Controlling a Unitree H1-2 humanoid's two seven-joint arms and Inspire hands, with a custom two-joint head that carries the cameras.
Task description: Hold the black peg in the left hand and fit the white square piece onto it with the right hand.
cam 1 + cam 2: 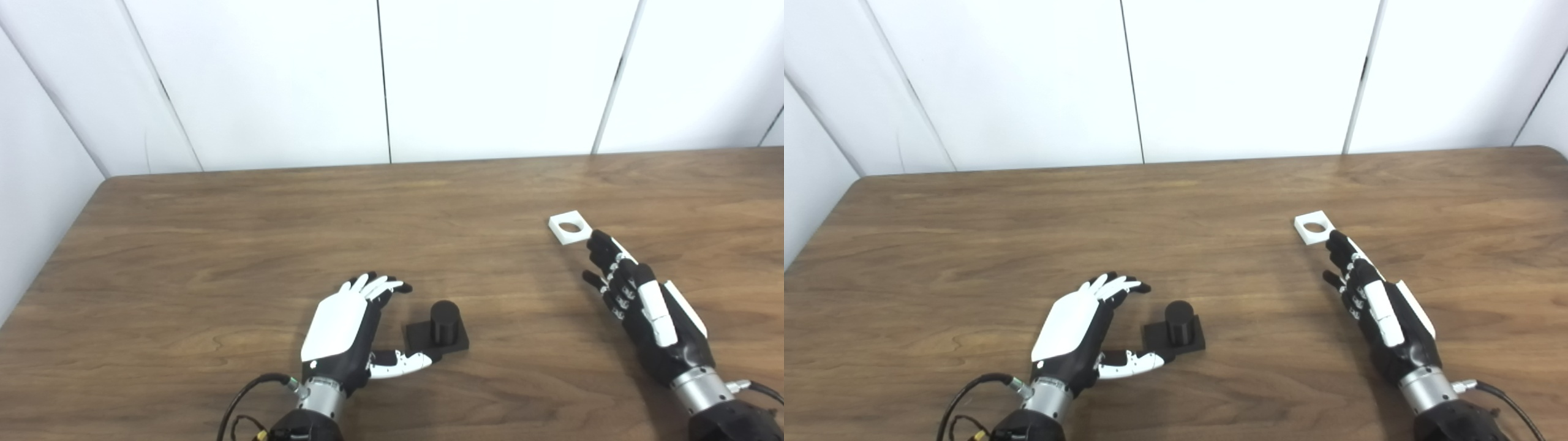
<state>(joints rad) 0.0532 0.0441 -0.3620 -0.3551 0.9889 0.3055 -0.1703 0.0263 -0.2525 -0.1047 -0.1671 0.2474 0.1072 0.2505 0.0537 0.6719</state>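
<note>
Behind right hand (649, 312) fingers, white square piece (570, 227) corner hides

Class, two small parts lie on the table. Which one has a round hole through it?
The white square piece, flat by the right hand fingertips. The black peg by the left hand has an upright cylinder instead.

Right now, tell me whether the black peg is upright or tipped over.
Upright. The black peg stands on its square base, flat on the table, round top facing up.
</note>
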